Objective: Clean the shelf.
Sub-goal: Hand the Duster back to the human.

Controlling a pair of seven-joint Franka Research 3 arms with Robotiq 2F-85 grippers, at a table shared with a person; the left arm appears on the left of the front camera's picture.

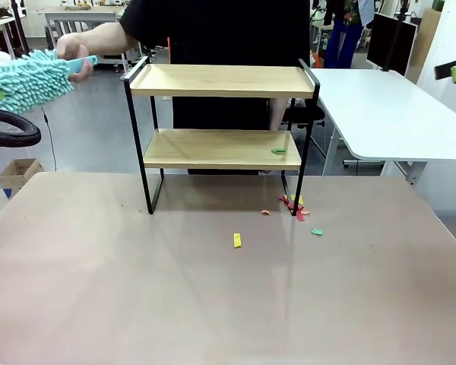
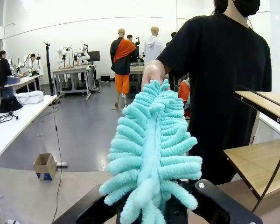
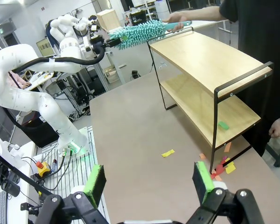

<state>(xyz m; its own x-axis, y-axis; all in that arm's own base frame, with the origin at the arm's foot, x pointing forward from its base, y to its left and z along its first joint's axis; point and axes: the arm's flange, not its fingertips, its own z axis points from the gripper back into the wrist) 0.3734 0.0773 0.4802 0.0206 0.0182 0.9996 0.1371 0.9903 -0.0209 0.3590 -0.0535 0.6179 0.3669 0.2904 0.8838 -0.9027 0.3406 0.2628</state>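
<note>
Front view shows broad bare table (image 1: 99, 289) before the shelf (image 1: 220, 114) at its far middle, a green scrap (image 1: 278, 150) on its lower board, coloured scraps (image 1: 292, 205) by its right leg, while the left gripper (image 3: 101, 45) seemingly clamps a teal duster (image 1: 19, 76) whose handle a person's hand (image 1: 74, 55) holds, and the right gripper (image 3: 149, 179) gapes empty.

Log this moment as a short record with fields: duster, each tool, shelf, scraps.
duster: fluffy teal duster, head clamped in the left tool, handle end in the person's hand
left tool: shut on the duster, left of the shelf
right tool: open, holding nothing, above the table
shelf: top board bare; one green scrap on lower board
scraps: coloured paper scraps around the shelf's right front leg, yellow scrap nearer the robot
</note>
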